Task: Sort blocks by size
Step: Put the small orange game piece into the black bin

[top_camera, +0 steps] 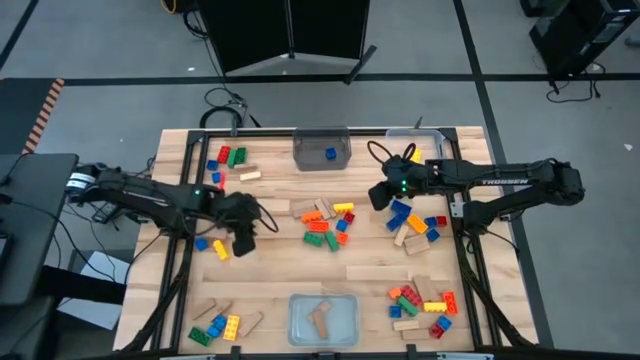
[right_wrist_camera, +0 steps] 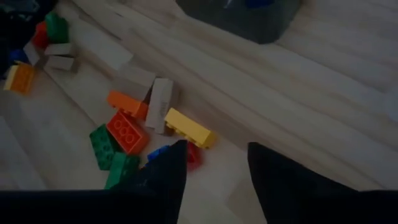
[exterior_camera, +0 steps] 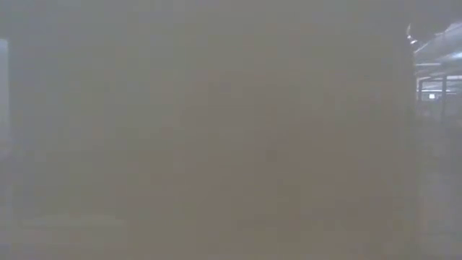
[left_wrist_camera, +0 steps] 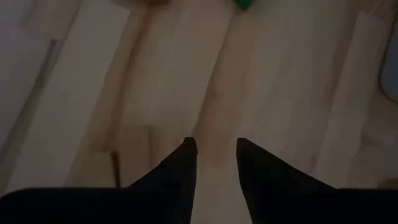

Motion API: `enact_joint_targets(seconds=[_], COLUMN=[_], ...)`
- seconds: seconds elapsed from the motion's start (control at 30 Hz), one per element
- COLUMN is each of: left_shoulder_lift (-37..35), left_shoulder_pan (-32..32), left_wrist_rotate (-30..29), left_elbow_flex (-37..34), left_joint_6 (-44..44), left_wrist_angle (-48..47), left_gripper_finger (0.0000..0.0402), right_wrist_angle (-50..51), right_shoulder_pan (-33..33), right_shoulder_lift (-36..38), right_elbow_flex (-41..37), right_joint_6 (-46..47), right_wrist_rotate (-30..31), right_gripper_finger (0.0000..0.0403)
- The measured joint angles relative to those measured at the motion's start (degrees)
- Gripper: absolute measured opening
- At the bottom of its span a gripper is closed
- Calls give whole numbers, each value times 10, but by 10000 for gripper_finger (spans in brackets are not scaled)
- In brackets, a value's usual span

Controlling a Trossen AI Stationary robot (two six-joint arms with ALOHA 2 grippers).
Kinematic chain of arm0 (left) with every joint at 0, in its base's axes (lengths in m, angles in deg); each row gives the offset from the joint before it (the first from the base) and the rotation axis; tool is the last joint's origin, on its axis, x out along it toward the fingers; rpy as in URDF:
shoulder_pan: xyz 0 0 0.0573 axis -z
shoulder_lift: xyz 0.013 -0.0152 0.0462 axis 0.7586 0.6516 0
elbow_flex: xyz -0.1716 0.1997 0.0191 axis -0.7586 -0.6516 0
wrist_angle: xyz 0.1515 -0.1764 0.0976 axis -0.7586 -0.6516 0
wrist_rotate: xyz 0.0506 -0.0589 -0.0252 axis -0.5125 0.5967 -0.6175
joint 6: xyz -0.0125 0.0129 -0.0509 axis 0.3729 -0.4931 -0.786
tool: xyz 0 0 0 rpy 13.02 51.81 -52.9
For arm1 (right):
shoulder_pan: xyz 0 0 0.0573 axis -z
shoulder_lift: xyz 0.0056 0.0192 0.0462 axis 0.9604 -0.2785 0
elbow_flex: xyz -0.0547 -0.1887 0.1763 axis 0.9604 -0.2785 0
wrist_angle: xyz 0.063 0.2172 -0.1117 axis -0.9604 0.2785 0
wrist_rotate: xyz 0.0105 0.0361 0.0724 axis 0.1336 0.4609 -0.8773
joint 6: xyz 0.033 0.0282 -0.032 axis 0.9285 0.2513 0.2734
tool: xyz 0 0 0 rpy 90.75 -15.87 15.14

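Note:
Blocks lie in loose groups on the wooden table point(top_camera: 270, 290): studded bricks and tan wooden pieces at the centre point(top_camera: 325, 222), right point(top_camera: 415, 225), near right point(top_camera: 425, 300), near left point(top_camera: 220, 322) and far left point(top_camera: 228, 160). My left gripper point(top_camera: 243, 240) point(left_wrist_camera: 216, 149) stands open over bare wood, left of the centre group, with nothing between its fingers. My right gripper point(top_camera: 381, 195) point(right_wrist_camera: 217, 155) is open above the table, right of the centre group. Its wrist view shows a yellow brick point(right_wrist_camera: 189, 127), a red brick point(right_wrist_camera: 127, 132) and a wooden block point(right_wrist_camera: 158, 102) just beyond the fingertips.
A dark grey bin point(top_camera: 320, 150) at the far middle holds one blue brick. A clear bin point(top_camera: 322, 318) at the near middle holds wooden blocks. A blue and a yellow brick point(top_camera: 212, 246) lie by my left gripper. The low view shows only haze.

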Motion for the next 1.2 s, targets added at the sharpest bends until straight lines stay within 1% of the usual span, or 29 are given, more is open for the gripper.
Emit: enact_joint_targets(seconds=[0.07,0.2,0.3,0.4,0.53,0.63,0.77,0.93,1.1,1.2], left_shoulder_lift=[-4,-3,-3,-3,-3,-3,-3,-3,-3,-3], left_shoulder_pan=[-2,-2,-2,-2,-2,-2,-2,-2,-2,-2], left_wrist_rotate=[-5,-13,-24,-32,-36,-38,-40,-48,-51,-61], left_elbow_flex=[-6,-14,-16,-17,-17,-17,-17,-17,-17,-17], left_joint_6=[27,84,101,109,109,109,109,106,105,105], left_wrist_angle=[2,40,55,54,64,65,77,91,100,108], left_gripper_finger=[126,127,130,145,182,215,243,250,250,250], right_wrist_angle=[-10,-16,-11,50,166,208,209,214,199,165], right_shoulder_pan=[0,-4,-11,-31,-85,-137,-219,-317,-387,-418], right_shoulder_lift=[0,0,0,0,0,0,-5,-43,-97,-128], right_elbow_flex=[0,0,0,11,34,43,43,43,43,44], right_joint_6=[-6,-7,9,58,150,238,356,473,567,605], right_wrist_rotate=[0,-2,-39,-75,-76,-74,-55,-54,-109,-124], right_gripper_finger=[192,196,194,189,182,178,176,175,175,175])
